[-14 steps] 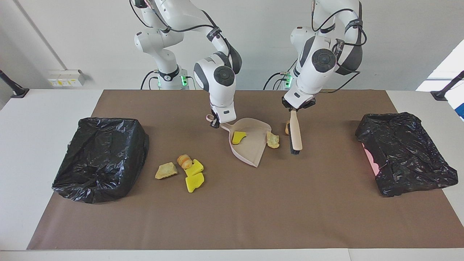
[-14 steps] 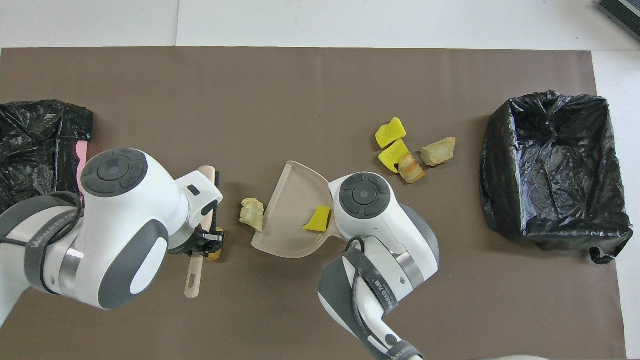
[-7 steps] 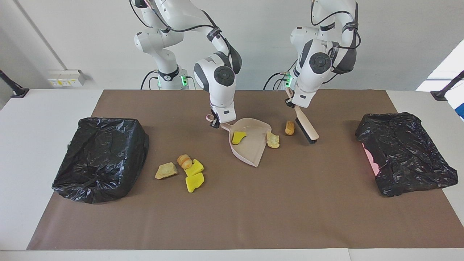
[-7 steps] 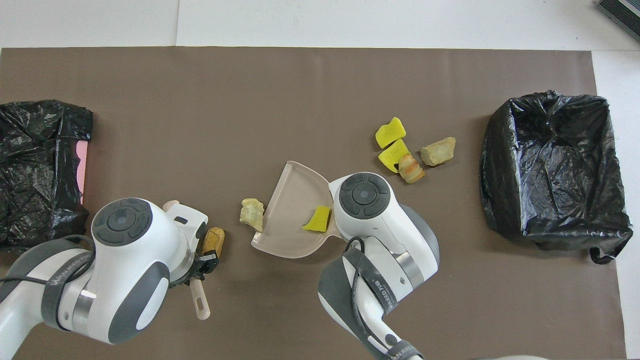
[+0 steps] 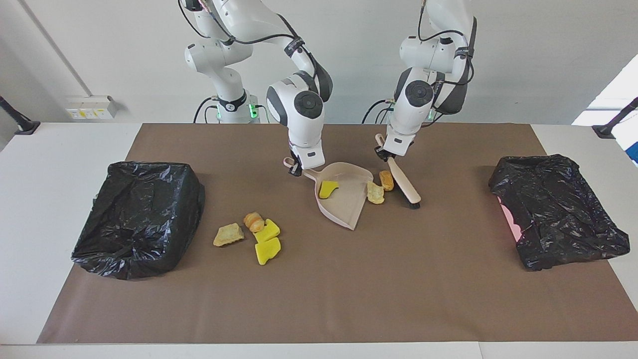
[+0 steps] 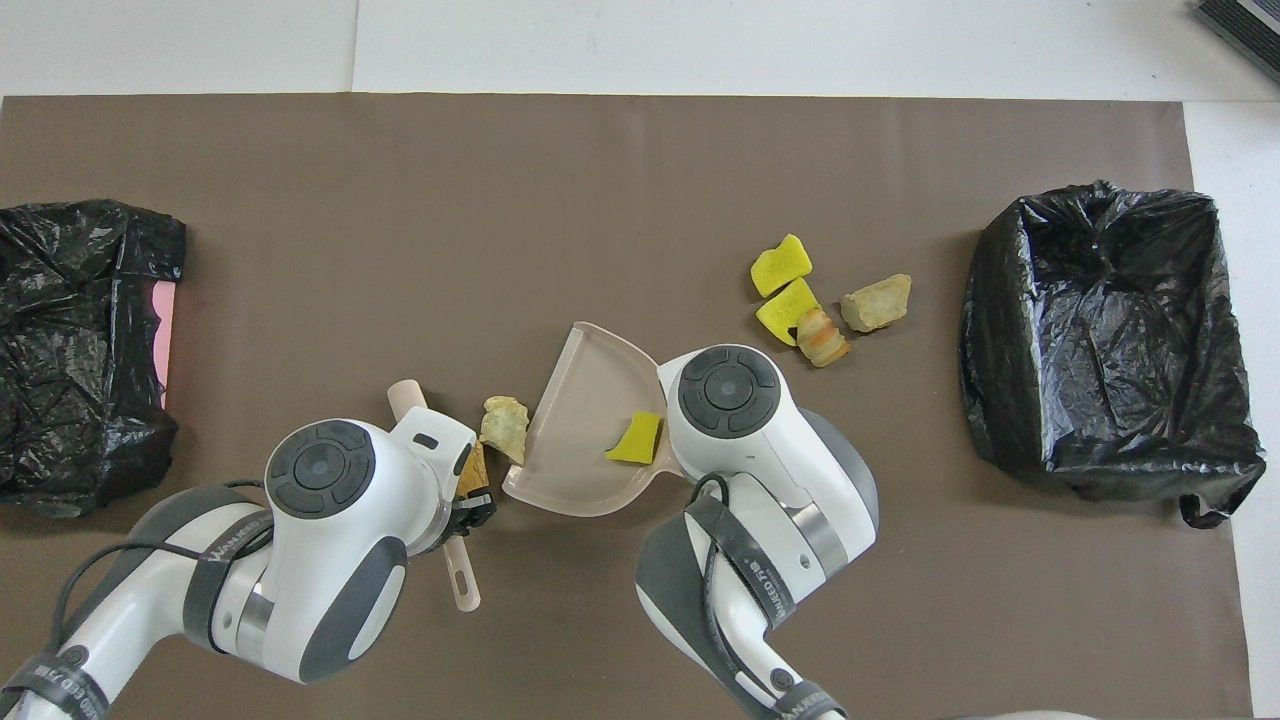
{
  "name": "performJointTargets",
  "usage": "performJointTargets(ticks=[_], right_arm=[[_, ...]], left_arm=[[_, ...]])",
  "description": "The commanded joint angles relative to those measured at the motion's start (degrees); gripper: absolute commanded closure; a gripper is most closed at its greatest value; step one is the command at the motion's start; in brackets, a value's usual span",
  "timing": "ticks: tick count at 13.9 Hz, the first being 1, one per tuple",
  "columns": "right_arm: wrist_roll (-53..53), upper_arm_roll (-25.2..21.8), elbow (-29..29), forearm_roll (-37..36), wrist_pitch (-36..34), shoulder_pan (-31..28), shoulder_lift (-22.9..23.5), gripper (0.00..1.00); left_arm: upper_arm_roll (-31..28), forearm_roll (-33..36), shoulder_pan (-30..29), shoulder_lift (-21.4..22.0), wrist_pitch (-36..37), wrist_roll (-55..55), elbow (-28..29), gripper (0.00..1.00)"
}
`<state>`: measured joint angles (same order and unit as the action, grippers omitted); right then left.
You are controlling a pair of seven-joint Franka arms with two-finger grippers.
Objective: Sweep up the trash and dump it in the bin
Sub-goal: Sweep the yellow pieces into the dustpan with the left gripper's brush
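From across the table the left gripper is clamped on the brush, bristles touching an orange lump beside a tan lump at the dustpan mouth. The right gripper clasps the dustpan's handle. From above, only the right gripper hides under its arm; a yellow chunk sits in the pan, and four scraps lie toward the open bin.

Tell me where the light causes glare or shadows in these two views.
Facing view: bright daylight blows out the window at the frame's edge, and the black bin liner shows crinkled highlights. Overhead view: the other liner glints the same way; the dustpan and scraps cast only soft, short shadows on the brown mat.
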<state>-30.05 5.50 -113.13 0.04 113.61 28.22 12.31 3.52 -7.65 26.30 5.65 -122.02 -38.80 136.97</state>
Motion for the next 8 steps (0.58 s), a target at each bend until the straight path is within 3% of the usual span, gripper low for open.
performJointTargets(ticks=[1, 8], right_arm=[[1.23, 0.12, -0.34, -1.36, 1.17, 0.35, 0.70, 1.00], [1.40, 0.12, -0.34, -1.36, 1.18, 0.35, 0.70, 1.00]], left_arm=[[-0.62, -4.38, 2.96, -1.08, -2.24, 8.89, -0.83, 1.00], [-0.62, -4.48, 9.21, -3.97, -1.82, 17.18, -7.41, 1.00]])
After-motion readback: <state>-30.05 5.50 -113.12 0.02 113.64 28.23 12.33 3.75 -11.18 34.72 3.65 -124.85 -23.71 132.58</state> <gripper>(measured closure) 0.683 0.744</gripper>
